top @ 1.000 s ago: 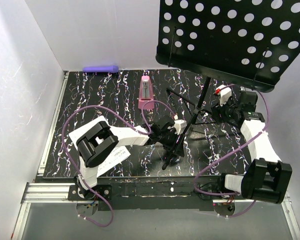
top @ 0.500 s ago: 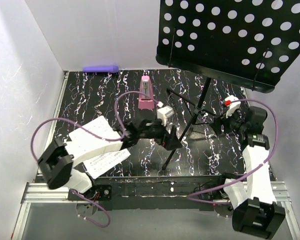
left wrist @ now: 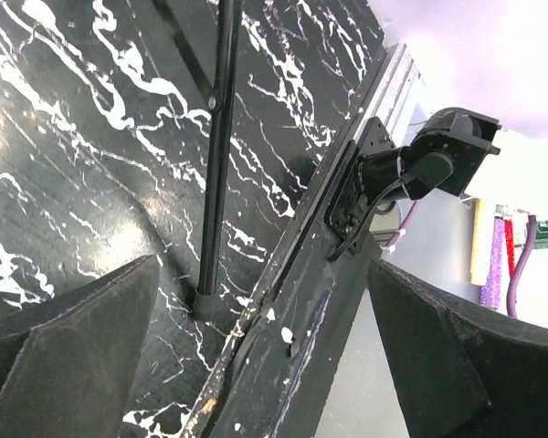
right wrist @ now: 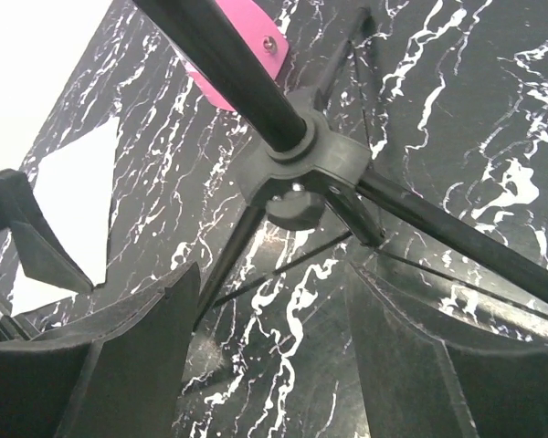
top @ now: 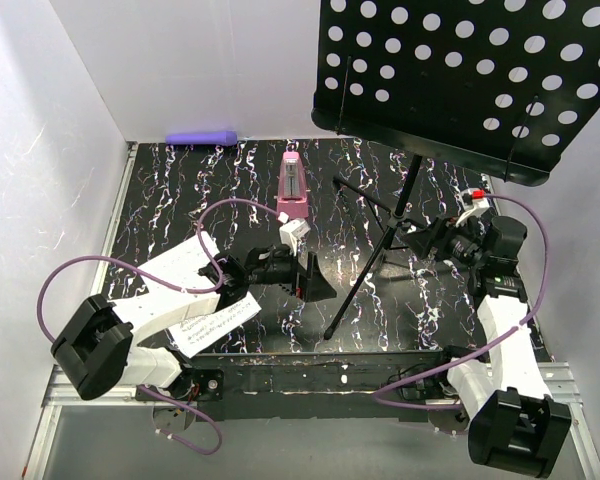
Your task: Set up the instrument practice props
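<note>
Stand [top: 450, 80]: upright.
Left end effector [top: 312, 282]: wide open (empty).
Right end effector [top: 427, 240]: parted, empty; centre pole [right wrist: 224, 64] before closing.

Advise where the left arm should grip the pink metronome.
Low on the metronome body, across its two slanted sides, with the left gripper coming from the near side. It stands upright and tapers upward, so a high pinch would likely slide off. A music stand leg lies close on its right.
</note>
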### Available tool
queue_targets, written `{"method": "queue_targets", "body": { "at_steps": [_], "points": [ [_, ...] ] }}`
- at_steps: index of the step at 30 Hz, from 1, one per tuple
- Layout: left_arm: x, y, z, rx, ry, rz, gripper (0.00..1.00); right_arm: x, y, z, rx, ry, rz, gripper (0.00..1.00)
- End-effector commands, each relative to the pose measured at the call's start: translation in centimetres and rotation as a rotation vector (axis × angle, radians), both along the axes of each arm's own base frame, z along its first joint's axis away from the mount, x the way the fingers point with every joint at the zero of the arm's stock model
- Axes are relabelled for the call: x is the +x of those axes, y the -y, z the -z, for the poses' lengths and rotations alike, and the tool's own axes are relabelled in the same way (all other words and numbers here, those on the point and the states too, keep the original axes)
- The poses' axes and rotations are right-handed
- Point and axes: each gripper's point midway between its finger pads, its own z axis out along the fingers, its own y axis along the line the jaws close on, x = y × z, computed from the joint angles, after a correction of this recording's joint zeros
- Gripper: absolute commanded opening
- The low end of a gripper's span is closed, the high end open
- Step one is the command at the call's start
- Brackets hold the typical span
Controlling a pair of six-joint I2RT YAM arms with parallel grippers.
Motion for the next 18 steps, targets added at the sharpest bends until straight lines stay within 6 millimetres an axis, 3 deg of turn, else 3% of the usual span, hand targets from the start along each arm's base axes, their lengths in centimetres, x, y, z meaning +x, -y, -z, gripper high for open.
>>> {"method": "queue_targets", "body": {
  "at_steps": [1, 9, 18],
  "points": [
    [-0.9, -0.3, 0.6, -0.008, -0.039, 0.009, 0.98, 1.4, -0.6, -2.0, 0.001, 0.078, 0.008, 0.71],
    [-1.1, -0.7, 0.9, 0.005, -0.043, 0.002, 0.98, 2.6, -1.8, -2.1, -0.023, 0.06, 0.005, 0.63],
    [-1.4, -0.9, 0.9, 0.003, -0.052, 0.003, 0.98, 3.9, -1.1, -1.7, -0.047, 0.056, 0.072, 0.53]
  ]
}}
